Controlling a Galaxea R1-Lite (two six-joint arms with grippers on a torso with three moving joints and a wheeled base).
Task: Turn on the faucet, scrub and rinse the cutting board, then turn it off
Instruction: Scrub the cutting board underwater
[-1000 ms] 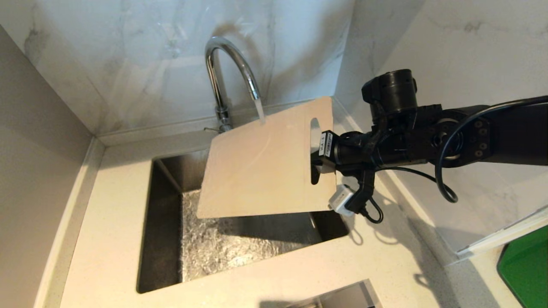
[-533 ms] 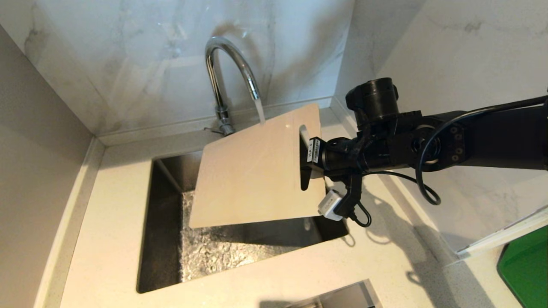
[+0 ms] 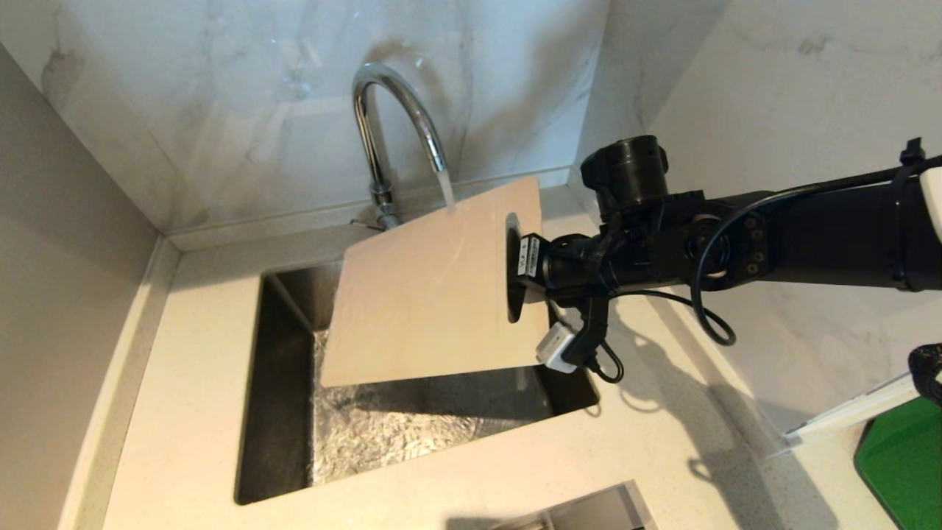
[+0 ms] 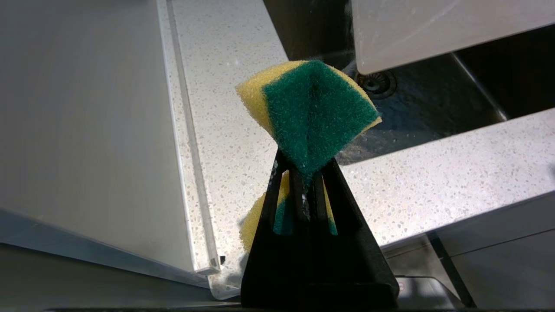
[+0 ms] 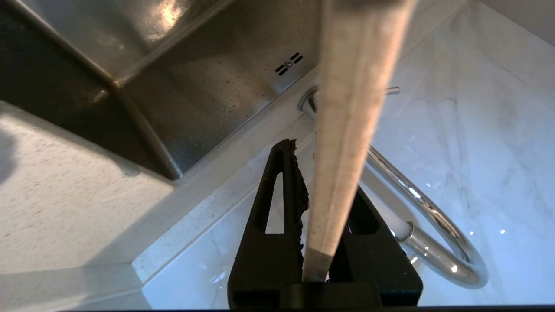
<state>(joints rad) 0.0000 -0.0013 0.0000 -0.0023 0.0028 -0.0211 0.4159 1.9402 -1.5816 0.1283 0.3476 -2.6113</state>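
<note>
The chrome faucet (image 3: 390,110) is running, and its stream (image 3: 446,188) lands on the upper edge of the cream cutting board (image 3: 434,294). The board hangs tilted over the sink (image 3: 274,412). My right gripper (image 3: 519,276) is shut on the board's short end beside the handle slot. In the right wrist view the board (image 5: 351,108) runs edge-on between the fingers of that gripper (image 5: 323,169), with the faucet spout (image 5: 433,225) behind. My left gripper (image 4: 305,167) is out of the head view, held back over the counter, shut on a green and yellow sponge (image 4: 316,108). The board's corner (image 4: 433,30) shows beyond it.
Marble walls close in behind the sink and on the right. A speckled countertop (image 3: 191,368) surrounds the steel basin, whose drain (image 4: 376,82) lies below the board's low corner. A green object (image 3: 901,464) sits at the far right edge.
My right arm has carried the cutting board leftward, further across the sink under the running stream. The left gripper with the sponge gives no earlier view.
</note>
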